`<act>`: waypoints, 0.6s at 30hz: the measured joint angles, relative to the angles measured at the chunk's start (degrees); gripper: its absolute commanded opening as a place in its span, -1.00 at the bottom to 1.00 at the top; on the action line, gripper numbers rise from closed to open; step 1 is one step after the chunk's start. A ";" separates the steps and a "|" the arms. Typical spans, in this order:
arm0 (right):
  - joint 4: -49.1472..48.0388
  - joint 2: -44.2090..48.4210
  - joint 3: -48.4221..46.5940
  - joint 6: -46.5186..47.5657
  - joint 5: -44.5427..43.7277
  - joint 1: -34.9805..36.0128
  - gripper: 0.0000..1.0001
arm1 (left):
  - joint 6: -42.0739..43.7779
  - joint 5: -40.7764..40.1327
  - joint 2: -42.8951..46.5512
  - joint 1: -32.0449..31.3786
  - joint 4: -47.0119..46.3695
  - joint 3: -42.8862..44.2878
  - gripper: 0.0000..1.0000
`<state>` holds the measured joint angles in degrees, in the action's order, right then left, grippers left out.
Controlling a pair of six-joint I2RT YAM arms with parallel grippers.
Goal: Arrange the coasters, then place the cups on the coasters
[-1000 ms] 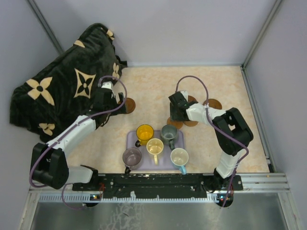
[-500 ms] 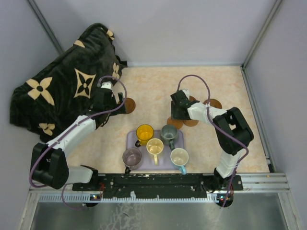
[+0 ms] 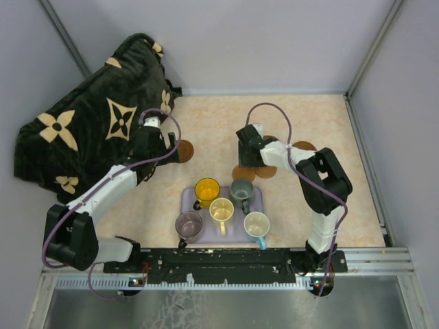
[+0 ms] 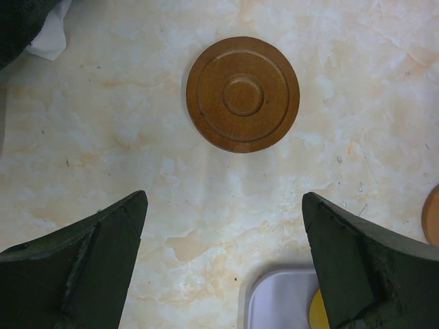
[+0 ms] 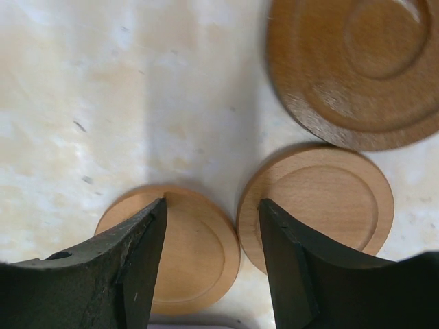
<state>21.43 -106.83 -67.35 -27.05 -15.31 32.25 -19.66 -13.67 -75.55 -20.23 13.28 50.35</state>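
From above, we see the right gripper point(image 3: 247, 159) has swung a little left and toward the far side, and its elbow has folded in with it. It now hangs over the left end of the cluster of coasters point(image 3: 266, 171) beyond the lavender tray point(image 3: 258, 197). Two coasters lie side by side near the tray's far edge, and another point(image 3: 306, 146) sits well apart to the right. The left gripper point(image 3: 167, 145) has not shifted; it waits by a lone coaster point(image 3: 184, 150) on the left. All five cups point(image 3: 221, 209) stand on the tray, none yet on a coaster.

From the left wrist, we see the jaws spread wide and empty above bare table point(image 4: 123, 137), with that lone coaster lying flat just beyond the fingertips.

From the right wrist, we see the jaws have drawn in to a middling gap with nothing between them. The left finger point(image 5: 116, 274) overlaps a pale coaster point(image 5: 199, 260), and a second pale coaster point(image 5: 322, 205) lies just beside it under the right finger. A darker coaster point(image 5: 357, 68) sits farther off.

We judge the arranging is still under way: the right gripper seems to be lining up on one of the pale pair to spread them out.
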 measured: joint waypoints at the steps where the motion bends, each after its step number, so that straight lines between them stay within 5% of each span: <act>1: 0.00 -1.01 -1.33 0.00 0.11 0.39 0.12 | 0.00 -0.13 0.00 0.00 0.00 -0.02 1.00; 18: 10.47 -20.24 -33.03 2.14 7.74 2.19 0.12 | 0.04 -3.43 -1.95 0.02 -1.38 -0.04 1.00</act>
<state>31.90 -127.07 -100.38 -24.91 -7.57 34.44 -19.62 -17.10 -77.49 -20.21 11.90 50.30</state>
